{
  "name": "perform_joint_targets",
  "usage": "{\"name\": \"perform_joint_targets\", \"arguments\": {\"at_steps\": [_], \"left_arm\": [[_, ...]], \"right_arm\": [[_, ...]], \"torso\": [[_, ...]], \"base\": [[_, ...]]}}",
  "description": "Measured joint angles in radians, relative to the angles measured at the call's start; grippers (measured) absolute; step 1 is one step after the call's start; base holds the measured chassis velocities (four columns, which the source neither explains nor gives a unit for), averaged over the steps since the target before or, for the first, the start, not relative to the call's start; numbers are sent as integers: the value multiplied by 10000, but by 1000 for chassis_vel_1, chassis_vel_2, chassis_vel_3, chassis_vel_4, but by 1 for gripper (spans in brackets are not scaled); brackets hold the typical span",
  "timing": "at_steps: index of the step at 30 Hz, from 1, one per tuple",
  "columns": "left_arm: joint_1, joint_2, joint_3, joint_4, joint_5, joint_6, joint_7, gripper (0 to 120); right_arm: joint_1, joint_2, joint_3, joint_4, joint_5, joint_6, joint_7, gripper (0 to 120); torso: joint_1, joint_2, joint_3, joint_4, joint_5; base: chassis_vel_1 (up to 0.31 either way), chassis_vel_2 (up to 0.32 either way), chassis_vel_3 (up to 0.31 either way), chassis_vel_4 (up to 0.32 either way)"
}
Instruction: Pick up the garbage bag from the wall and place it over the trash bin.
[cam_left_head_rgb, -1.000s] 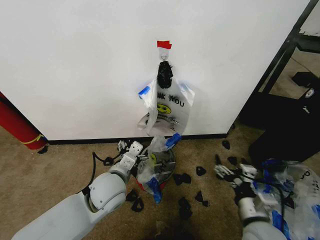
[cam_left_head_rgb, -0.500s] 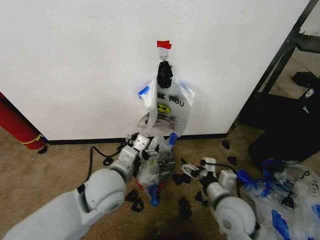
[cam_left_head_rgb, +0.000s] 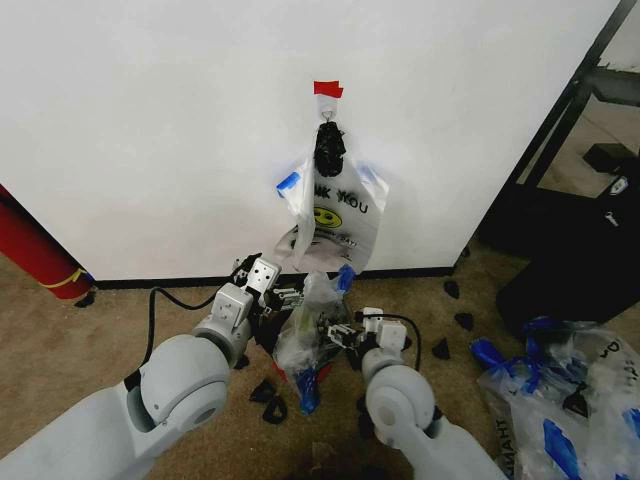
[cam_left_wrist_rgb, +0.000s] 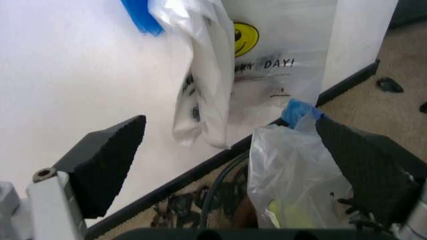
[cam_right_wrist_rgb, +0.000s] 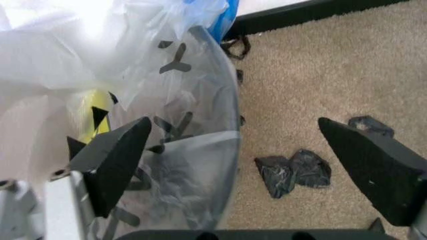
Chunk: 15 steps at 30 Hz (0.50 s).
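A garbage bag (cam_left_head_rgb: 335, 205) printed with "THANK YOU" and a yellow smiley hangs from a metal hook (cam_left_head_rgb: 327, 120) under a strip of red tape (cam_left_head_rgb: 327, 89) on the white wall (cam_left_head_rgb: 150, 130), its lower edge just above the black baseboard. Directly below it, at 6 o'clock, the trash bin (cam_left_head_rgb: 318, 352) stands on the beige carpet (cam_left_head_rgb: 80, 340), already draped in a second translucent bag (cam_left_head_rgb: 308, 335) with blue patches.

The left gripper (cam_left_head_rgb: 262, 290) sits at the bin's 9 o'clock side, close to the wall, its fingers spread wide and holding nothing; its wrist camera looks between them at the hanging bag (cam_left_wrist_rgb: 267, 65) and the bagged bin below. The right gripper (cam_left_head_rgb: 335, 335) is at the bin's 3 o'clock side, fingers likewise wide apart and empty, framing the bin's rim (cam_right_wrist_rgb: 230, 115) and the plastic inside. Small black scraps (cam_right_wrist_rgb: 293, 171) litter the carpet around the bin.
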Motion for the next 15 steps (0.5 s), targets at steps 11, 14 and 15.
{"name": "perform_joint_targets", "arguments": {"at_steps": [11,14,15], "left_arm": [[57,-47,-5,-1,43,-74,42,100],[82,-64,-6,-2,51,-90,56,100],[83,-77,-5,-2,54,-95,60,100]], "right_arm": [[35,547,-240,-442,65,-69,672,77],[-56,611,-271,-486,42,-97,809,76],[-62,654,-263,-539,49,-97,834,73]], "torso": [[0,0,0,0,2],[0,0,0,0,2],[0,0,-1,0,2]], "base": [[0,0,0,0],[0,0,0,0],[0,0,0,0]]}}
